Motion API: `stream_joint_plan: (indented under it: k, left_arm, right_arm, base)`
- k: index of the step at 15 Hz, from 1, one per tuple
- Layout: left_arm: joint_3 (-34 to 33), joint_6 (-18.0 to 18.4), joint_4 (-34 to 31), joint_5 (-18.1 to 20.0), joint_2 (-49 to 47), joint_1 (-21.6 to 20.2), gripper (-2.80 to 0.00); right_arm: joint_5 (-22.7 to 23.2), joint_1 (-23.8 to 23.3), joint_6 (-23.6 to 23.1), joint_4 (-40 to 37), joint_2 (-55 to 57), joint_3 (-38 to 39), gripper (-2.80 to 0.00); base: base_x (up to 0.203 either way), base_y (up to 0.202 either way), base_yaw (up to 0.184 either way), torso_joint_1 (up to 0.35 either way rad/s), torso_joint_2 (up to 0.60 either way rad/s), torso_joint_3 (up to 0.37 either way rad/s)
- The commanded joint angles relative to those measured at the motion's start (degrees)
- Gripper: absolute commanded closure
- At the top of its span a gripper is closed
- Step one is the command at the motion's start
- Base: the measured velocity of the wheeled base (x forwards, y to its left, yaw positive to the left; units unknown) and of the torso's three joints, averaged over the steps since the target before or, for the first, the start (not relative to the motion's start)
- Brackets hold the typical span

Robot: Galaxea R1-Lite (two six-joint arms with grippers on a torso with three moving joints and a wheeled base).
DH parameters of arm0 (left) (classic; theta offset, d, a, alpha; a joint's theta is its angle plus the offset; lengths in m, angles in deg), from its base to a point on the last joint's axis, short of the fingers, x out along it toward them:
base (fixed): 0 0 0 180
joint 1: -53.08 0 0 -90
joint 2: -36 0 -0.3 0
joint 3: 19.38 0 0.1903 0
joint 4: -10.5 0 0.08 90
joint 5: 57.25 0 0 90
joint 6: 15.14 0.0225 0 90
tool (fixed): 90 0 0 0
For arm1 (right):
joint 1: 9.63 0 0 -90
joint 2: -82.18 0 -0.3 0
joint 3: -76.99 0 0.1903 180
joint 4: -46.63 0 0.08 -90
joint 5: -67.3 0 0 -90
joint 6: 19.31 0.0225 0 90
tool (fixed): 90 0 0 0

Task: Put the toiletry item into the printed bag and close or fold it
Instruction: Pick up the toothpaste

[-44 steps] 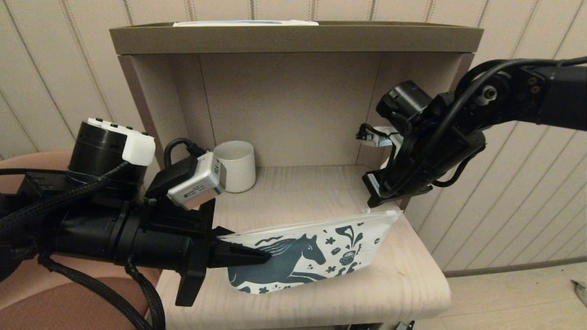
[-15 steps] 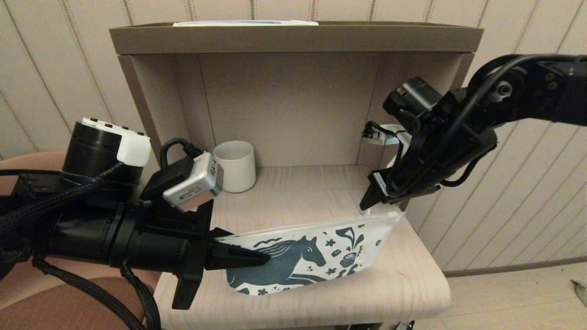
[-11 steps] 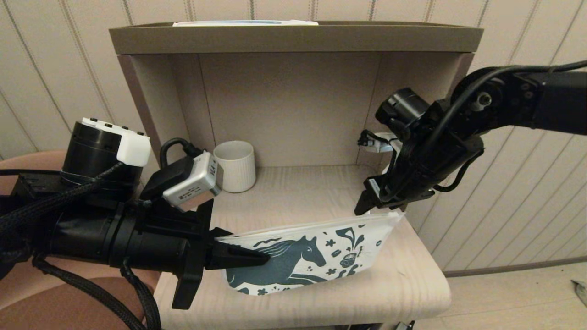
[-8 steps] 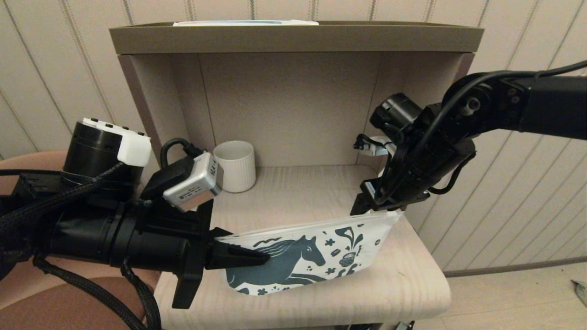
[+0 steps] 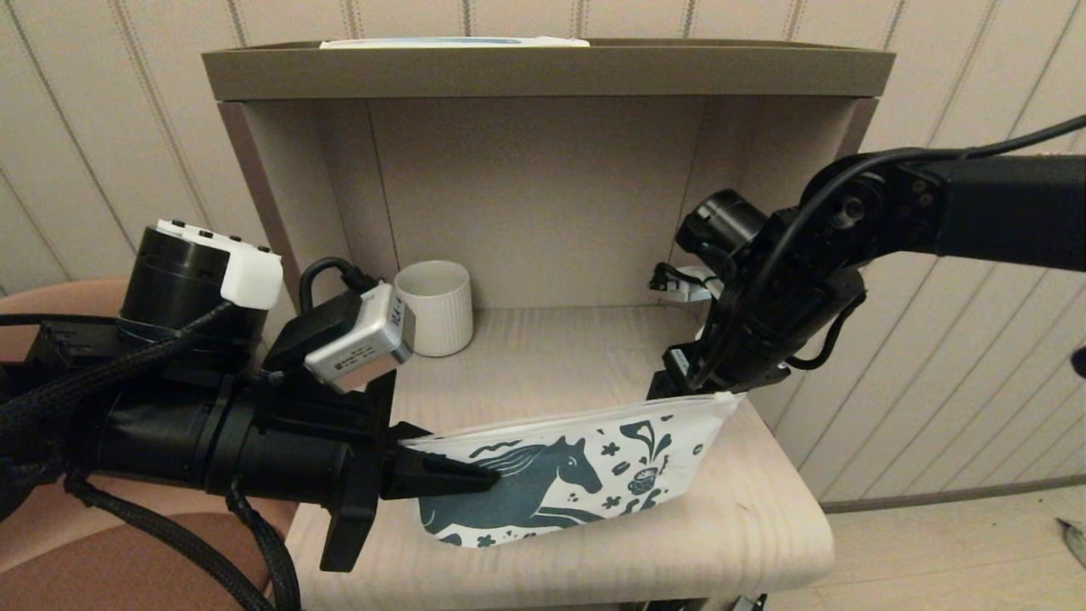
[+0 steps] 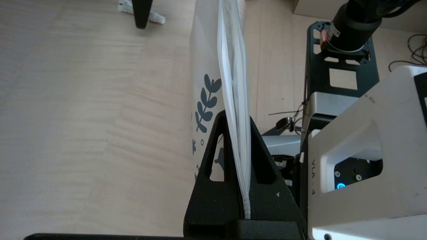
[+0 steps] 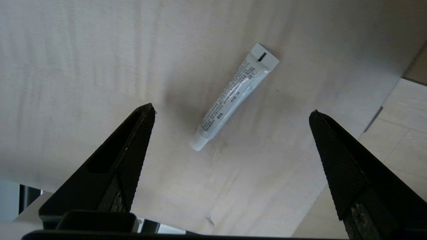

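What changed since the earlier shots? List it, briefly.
The right claw swung left and sank behind the printed bag, open above the toiletry item on the table. The left claw still pinches the bag; the mug stayed put.

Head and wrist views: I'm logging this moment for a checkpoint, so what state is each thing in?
printed bag: held up on edge above the shelf surface, clamped at one end.
left gripper: shut on the bag's edge.
right gripper: open, poised over the tube.
toiletry item: lying flat on the shelf surface, outside the bag, ungripped.
white mug: upright at the back of the shelf.
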Motion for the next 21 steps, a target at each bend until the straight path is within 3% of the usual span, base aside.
stream_joint_plan:
  k: [1,7,8,11,12,21]
  left_arm:
    - [0.0,0.1,0.0,0.2,0.0,0.0,0.0]
    - [0.0,0.1,0.0,0.2,0.1,0.0,0.0]
    - [0.0,0.1,0.0,0.2,0.1,0.0,0.0]
    - [0.0,0.1,0.0,0.2,0.2,0.0,0.0]
    - [0.0,0.1,0.0,0.2,0.2,0.0,0.0]
    - [0.0,0.1,0.0,0.2,0.5,0.0,0.0]
  right_arm:
    - [0.0,0.0,0.0,-0.3,0.7,-0.4,-2.8]
    - [0.0,0.0,0.0,-0.2,1.1,0.0,-2.8]
    - [0.0,0.0,0.0,-0.2,1.1,0.1,0.0]
    - [0.0,0.1,0.0,-0.2,1.2,0.5,0.0]
    - [0.0,0.0,0.0,-0.2,1.4,0.5,-2.8]
    - [0.0,0.1,-0.1,-0.1,1.7,0.1,-2.8]
  base:
    - [0.0,0.0,0.0,0.0,0.0,0.0]
    - [0.0,0.0,0.0,0.0,0.0,0.0]
    - [0.0,0.0,0.0,0.0,0.0,0.0]
    - [0.0,0.0,0.0,0.0,0.0,0.0]
    - [0.0,0.0,0.0,0.0,0.0,0.0]
    - [0.0,0.0,0.0,0.0,0.0,0.0]
